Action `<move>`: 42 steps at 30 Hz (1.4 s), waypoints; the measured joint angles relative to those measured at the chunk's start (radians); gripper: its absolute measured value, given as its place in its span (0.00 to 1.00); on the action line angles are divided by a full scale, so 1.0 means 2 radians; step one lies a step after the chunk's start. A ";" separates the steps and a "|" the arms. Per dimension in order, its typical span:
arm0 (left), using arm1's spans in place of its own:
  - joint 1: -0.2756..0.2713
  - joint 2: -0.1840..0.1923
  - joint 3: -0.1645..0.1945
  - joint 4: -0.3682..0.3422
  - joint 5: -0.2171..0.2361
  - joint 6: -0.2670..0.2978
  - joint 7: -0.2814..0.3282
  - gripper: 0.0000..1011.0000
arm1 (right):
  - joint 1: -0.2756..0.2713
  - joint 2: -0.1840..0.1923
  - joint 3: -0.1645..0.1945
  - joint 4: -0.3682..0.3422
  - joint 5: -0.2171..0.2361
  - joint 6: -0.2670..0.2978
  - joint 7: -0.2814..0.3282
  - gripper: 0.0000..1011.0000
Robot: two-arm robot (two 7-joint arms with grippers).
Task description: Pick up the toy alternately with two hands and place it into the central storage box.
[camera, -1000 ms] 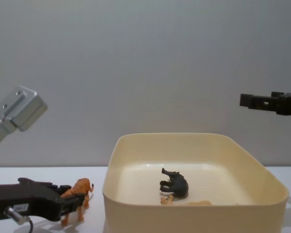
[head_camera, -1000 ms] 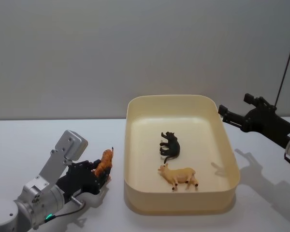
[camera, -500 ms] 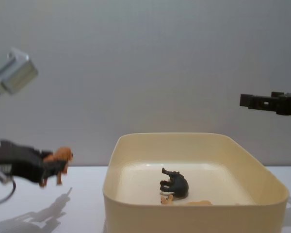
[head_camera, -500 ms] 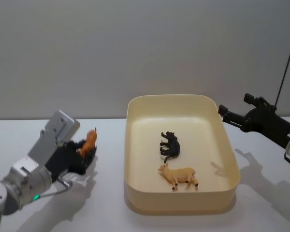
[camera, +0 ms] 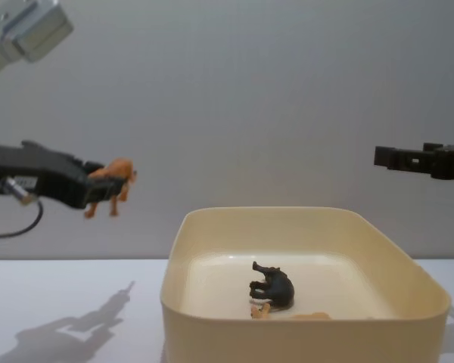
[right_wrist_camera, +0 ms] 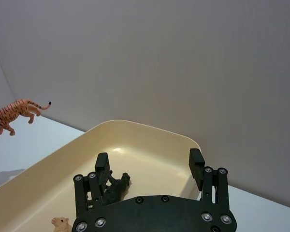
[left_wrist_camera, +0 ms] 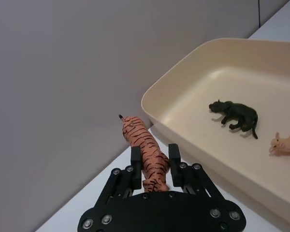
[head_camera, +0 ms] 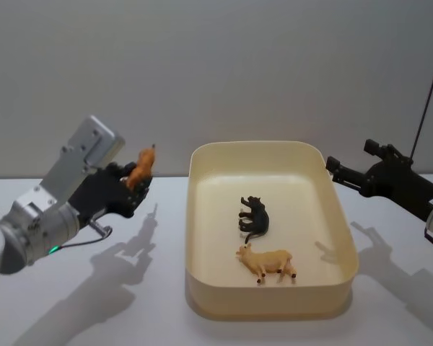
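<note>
The left gripper (head_camera: 133, 189), clamped on the tiger (head_camera: 140, 168), holds it high at 9 o'clock of the box (head_camera: 202, 162) to clear the wall, while the right gripper (head_camera: 333, 167) waits with fingers apart at 3 o'clock.

White table (head_camera: 72, 303) under the cream storage box (head_camera: 346, 281).

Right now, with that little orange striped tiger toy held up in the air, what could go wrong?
The left gripper pinches the orange striped tiger toy by its front end alone, so it might slip or twist out. It hangs beside the cream-yellow plastic tub, not above it, so a drop now would likely land on the white table. A black animal figure and a tan one already lie inside; the tiger may land on them.
</note>
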 joint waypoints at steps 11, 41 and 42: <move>-0.045 -0.017 0.002 0.023 0.001 -0.012 -0.075 0.30 | 0.000 0.000 0.000 0.000 0.000 0.000 0.000 0.99; -0.168 -0.072 0.028 0.161 0.008 -0.032 -0.316 0.44 | 0.000 0.000 0.000 0.000 0.000 0.000 0.000 0.99; -0.171 -0.074 0.029 0.164 0.009 -0.033 -0.321 0.46 | 0.000 0.000 0.000 0.000 0.000 0.000 0.000 0.99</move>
